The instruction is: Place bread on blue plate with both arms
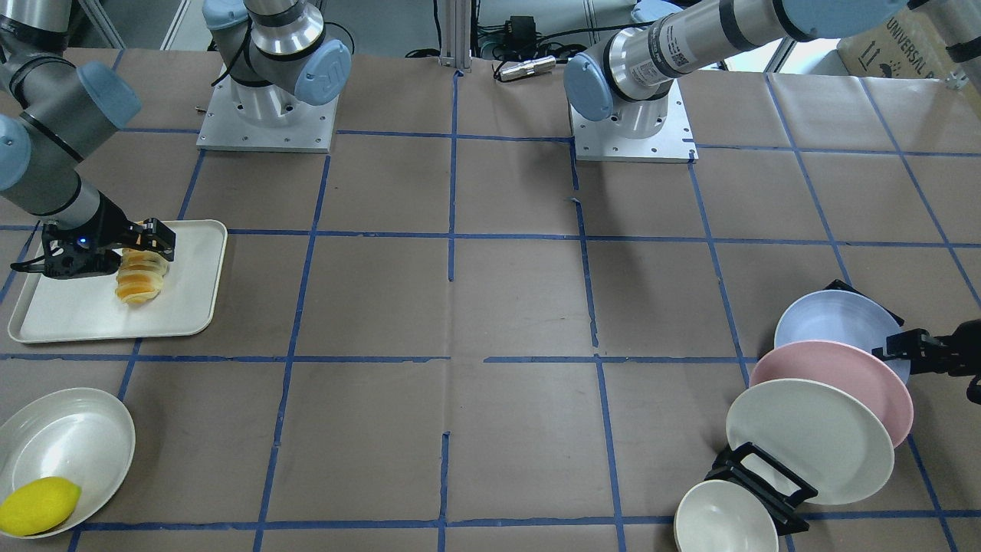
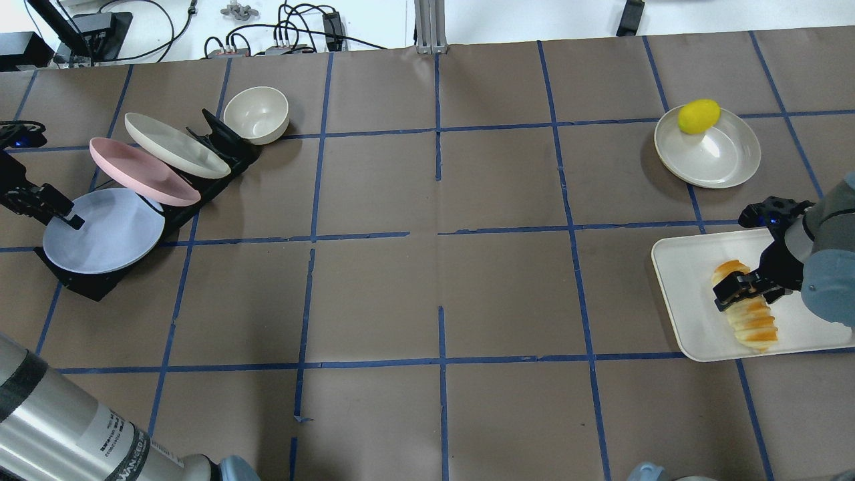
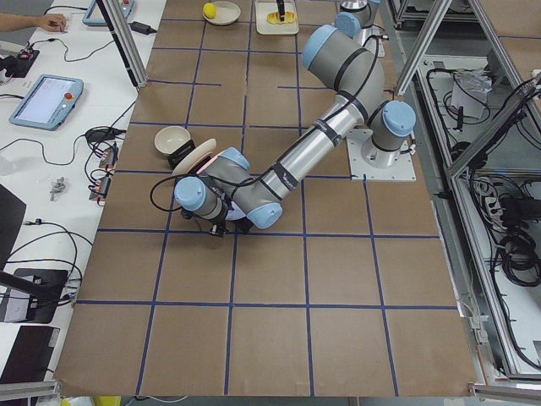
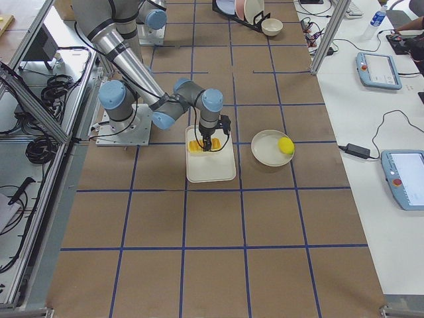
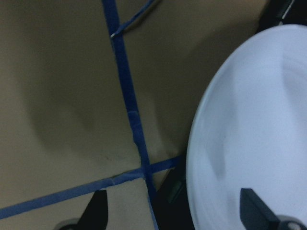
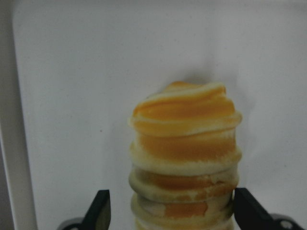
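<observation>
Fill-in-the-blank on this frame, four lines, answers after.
1. The bread lies on the cream ___, straddled by the right gripper.
2. The left gripper is open at the rim of the ___.
3. Between it and the cream plate stands the ___.
4. The white dish holds a yellow ___.
Missing: tray; blue plate; pink plate; lemon.

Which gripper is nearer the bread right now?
Right. The right gripper has its fingers either side of the bread on the tray; the left gripper is far across the table, at the rim of the blue plate.
</observation>
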### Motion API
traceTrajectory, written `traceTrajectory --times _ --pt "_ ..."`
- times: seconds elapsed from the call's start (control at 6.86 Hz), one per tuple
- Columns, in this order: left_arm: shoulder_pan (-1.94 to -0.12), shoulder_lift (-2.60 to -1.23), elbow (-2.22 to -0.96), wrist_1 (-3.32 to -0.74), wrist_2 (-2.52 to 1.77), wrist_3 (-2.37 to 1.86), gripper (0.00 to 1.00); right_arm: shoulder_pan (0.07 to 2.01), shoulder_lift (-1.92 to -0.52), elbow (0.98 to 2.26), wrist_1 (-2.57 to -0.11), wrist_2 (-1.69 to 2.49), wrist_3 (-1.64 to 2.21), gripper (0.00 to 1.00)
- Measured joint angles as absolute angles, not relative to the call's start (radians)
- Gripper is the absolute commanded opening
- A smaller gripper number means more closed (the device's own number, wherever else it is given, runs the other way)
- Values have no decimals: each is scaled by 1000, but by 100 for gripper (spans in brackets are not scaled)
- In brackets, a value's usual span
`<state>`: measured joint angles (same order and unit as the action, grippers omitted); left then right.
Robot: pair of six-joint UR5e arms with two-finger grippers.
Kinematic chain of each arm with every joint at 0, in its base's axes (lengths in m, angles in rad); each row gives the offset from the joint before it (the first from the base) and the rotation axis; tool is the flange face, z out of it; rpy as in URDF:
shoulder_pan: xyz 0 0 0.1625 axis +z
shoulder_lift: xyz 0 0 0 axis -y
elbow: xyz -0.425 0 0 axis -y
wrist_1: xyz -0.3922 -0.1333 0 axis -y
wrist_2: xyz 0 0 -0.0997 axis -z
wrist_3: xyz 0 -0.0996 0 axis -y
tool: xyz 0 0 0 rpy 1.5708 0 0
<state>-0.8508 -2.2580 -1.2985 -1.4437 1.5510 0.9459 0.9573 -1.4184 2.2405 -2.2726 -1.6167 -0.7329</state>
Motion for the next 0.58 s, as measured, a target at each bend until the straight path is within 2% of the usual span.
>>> traceTrajectory --times 0.15,0.29,0.58 --pt "-852 -2256 -1294 -1449 1553 946 13 957 -1408 2241 -2283 -1617 -734 39" --pt "-854 -2250 -1291 -1455 1555 947 11 957 -1404 2241 -2291 -1617 -739 19" --pt "-856 -2231 -1289 -1472 1555 952 11 956 -1403 2240 -2297 -1616 -757 9"
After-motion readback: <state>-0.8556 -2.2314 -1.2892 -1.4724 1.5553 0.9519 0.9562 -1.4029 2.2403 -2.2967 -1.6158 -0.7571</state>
